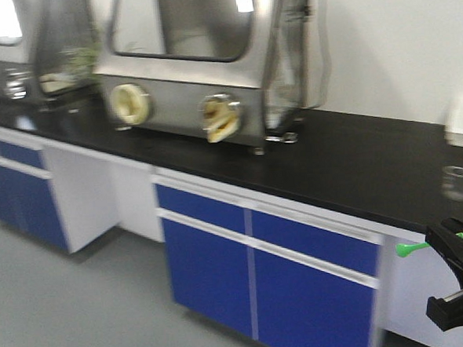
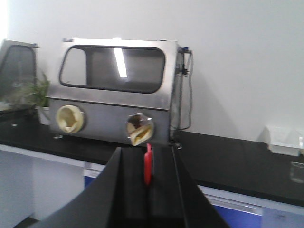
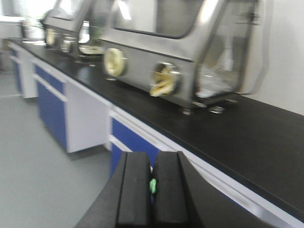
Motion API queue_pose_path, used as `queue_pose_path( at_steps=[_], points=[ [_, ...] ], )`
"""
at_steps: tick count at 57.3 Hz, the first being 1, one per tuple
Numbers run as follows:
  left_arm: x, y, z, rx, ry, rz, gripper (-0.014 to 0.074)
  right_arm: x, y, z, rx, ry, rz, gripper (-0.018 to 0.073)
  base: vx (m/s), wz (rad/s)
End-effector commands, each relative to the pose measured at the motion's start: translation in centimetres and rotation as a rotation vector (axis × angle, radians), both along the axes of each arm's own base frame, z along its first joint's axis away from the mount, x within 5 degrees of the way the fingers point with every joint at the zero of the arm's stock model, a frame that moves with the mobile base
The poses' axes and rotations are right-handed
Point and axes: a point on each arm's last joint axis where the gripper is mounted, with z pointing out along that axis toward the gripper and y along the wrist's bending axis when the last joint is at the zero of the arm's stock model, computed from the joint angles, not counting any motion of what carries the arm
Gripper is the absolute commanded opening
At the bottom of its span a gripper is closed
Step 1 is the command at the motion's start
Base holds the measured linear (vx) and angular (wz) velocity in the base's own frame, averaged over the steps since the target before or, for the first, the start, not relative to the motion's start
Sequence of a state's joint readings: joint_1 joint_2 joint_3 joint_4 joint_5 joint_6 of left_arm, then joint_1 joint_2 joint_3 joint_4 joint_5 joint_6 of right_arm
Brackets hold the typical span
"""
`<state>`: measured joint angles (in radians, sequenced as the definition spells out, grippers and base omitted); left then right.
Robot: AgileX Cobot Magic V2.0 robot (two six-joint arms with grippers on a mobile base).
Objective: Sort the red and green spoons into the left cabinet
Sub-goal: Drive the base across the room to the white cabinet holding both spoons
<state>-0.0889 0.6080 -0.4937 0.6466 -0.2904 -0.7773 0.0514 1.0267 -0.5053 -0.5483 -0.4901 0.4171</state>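
The red spoon [image 2: 148, 164] stands on edge between the black fingers of my left gripper [image 2: 146, 153], which is shut on it; its tip pokes out past the fingertips. My right gripper [image 3: 152, 156] is shut on the green spoon [image 3: 152, 185], of which only a small green bit shows in the slit between the pads. In the front view the green spoon [image 1: 411, 247] sticks out leftward from the right gripper [image 1: 442, 238] at the lower right edge. The left gripper is outside the front view. The left cabinet is at the left edge of the front view.
A long black lab counter [image 1: 349, 166] runs across the view with blue-fronted drawers and doors [image 1: 253, 274] beneath. Steel glove boxes [image 1: 201, 57] stand on it. A glass beaker [image 1: 458, 182] and a white bin [image 2: 284, 138] sit at the right. Grey floor [image 1: 75, 309] lies in front.
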Motion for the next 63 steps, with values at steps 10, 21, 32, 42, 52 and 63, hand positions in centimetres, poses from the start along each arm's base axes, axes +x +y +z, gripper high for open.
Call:
queue_pose_path(
  at_steps=[10, 21, 32, 42, 52, 63],
  points=[
    [-0.32, -0.29, 1.38, -0.033, -0.073, -0.041, -0.0006, -0.18, 0.20, 1.84, 0.032, -0.103, 0.027, -0.0004, 0.13, 0.76],
    [-0.32, -0.29, 1.38, -0.033, -0.073, -0.041, -0.0006, -0.18, 0.20, 1.84, 0.032, -0.103, 0.027, -0.0004, 0.16, 0.60],
    [-0.32, -0.29, 1.38, -0.033, -0.073, -0.041, -0.0006, -0.18, 0.20, 1.84, 0.032, -0.103, 0.027, -0.0004, 0.17, 0.56],
    [-0.32, -0.29, 1.38, -0.033, -0.073, -0.041, -0.0006, -0.18, 0.20, 1.84, 0.032, -0.103, 0.027, -0.0004, 0.17, 0.58],
    [-0.32, -0.29, 1.38, -0.033, -0.073, -0.041, -0.0006, -0.18, 0.20, 1.84, 0.032, -0.103, 0.027, -0.0004, 0.19, 0.61],
    [-0.32, -0.29, 1.38, -0.033, -0.073, -0.041, -0.0006, -0.18, 0.20, 1.84, 0.032, -0.103, 0.027, -0.0004, 0.21, 0.63]
  ],
)
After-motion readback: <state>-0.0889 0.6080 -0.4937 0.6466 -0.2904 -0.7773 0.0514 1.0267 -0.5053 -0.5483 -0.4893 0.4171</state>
